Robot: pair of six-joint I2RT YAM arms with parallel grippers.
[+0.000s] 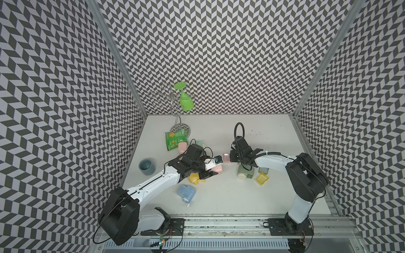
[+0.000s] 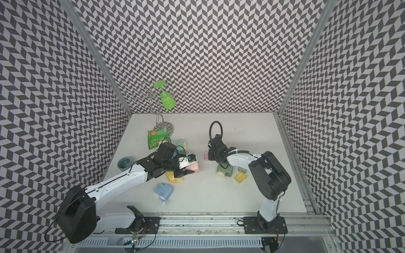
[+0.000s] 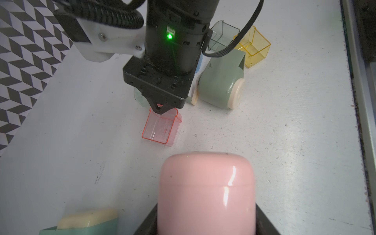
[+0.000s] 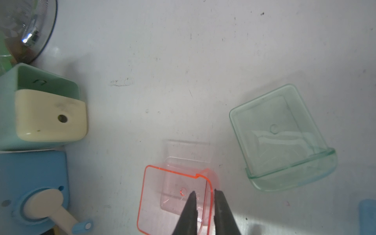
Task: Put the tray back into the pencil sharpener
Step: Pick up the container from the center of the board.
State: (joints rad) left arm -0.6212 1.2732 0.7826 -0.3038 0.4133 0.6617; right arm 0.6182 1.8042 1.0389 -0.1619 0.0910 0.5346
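Right wrist view: right end effector point(image 4: 204, 192) pinches the front wall of the pink tray point(image 4: 160, 183), which rests on the surface point(image 4: 183, 81). In a top view, left end effector point(image 1: 213, 169) clamps the pink sharpener point(image 1: 218, 168), at seven o'clock from the tray. This looks like the grasp step; next, lift the tray and align it with the sharpener's slot.

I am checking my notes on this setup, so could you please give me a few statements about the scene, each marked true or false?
1. The left gripper holds the pink sharpener. True.
2. The red tray is already inside the pink sharpener. False: it is outside, apart from it.
3. The right gripper has its jaws on either side of one wall of the red tray. True.
4. The yellow tray sits inside the green sharpener. False: it lies outside, beside it.
5. A green glass hangs from the wire rack. True.
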